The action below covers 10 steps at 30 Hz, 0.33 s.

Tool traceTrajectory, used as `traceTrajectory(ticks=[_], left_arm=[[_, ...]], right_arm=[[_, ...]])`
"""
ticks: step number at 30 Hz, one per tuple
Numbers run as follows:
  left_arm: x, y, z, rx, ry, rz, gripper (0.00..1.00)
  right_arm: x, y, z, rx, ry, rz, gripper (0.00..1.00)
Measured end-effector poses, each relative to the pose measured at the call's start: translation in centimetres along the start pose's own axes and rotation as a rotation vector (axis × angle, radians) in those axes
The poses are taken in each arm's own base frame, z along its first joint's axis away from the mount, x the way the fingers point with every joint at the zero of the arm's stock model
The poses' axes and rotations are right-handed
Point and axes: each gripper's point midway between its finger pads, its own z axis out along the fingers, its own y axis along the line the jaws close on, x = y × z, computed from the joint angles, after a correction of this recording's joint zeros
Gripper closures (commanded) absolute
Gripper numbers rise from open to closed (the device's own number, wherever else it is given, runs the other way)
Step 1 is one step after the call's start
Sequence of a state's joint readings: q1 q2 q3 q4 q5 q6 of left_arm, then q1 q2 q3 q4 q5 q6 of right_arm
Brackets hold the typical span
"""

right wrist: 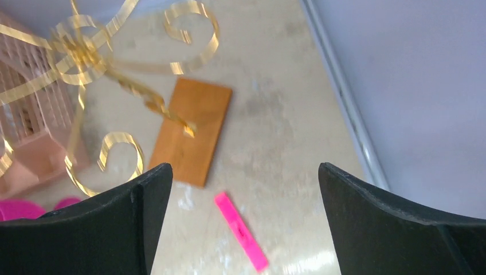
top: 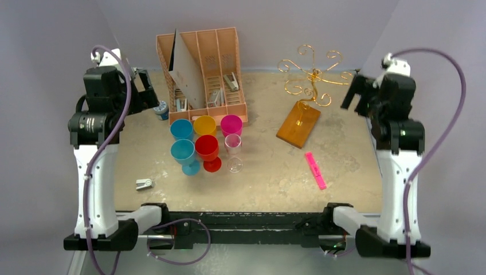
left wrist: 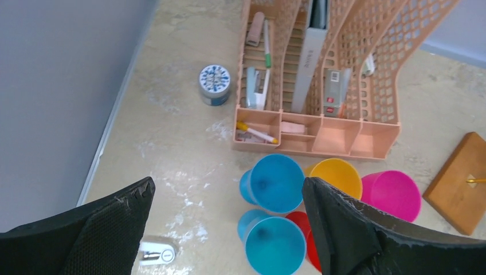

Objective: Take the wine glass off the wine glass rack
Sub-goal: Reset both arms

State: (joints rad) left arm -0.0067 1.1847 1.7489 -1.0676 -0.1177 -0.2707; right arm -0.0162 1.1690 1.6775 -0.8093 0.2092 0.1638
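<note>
The wine glass rack [top: 312, 74], curly gold wire arms on an orange-brown wooden base [top: 298, 124], stands at the back right with nothing hanging from its arms. A clear wine glass [top: 233, 150] stands upright on the table beside the red cup, left of the rack. My right gripper [top: 352, 94] hovers just right of the rack, open and empty; in its wrist view [right wrist: 243, 169] the gold arms [right wrist: 86, 63] and base [right wrist: 192, 132] lie ahead to the left. My left gripper [top: 143, 91] is raised at the back left, open and empty [left wrist: 228, 186], above the cups.
A pink-tan file organiser [top: 203, 74] stands at the back. In front of it are blue [top: 181, 129], yellow [top: 204, 125], magenta [top: 231, 125], red [top: 207, 148] and second blue [top: 183, 152] cups. A pink highlighter [top: 315, 170], a small tin [top: 161, 109] and a white clip [top: 144, 184] lie around.
</note>
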Motion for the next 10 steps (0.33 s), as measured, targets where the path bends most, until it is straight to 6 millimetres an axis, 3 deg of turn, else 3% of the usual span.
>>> traceTrajectory(ticks=[2,3,7,10], left_arm=[[1.0,0.8,-0.6,-0.029,-0.007,-0.011,0.01],[1.3,1.0,-0.9,-0.038,-0.010,-0.017,0.01],[1.6,1.6,-1.7,-0.056,-0.031,-0.037,0.00],[1.5,1.6,-1.3,-0.070,-0.020,-0.042,0.01]], right_arm=[[3.6,-1.5,-1.5,0.019,0.055,0.015,0.01],[4.3,-1.4,-2.1,0.002,0.074,0.014,0.01],[3.2,0.2,-3.0,-0.085,0.063,0.015,0.01],[3.7,0.1,-2.6,-0.079,0.079,0.006,0.01]])
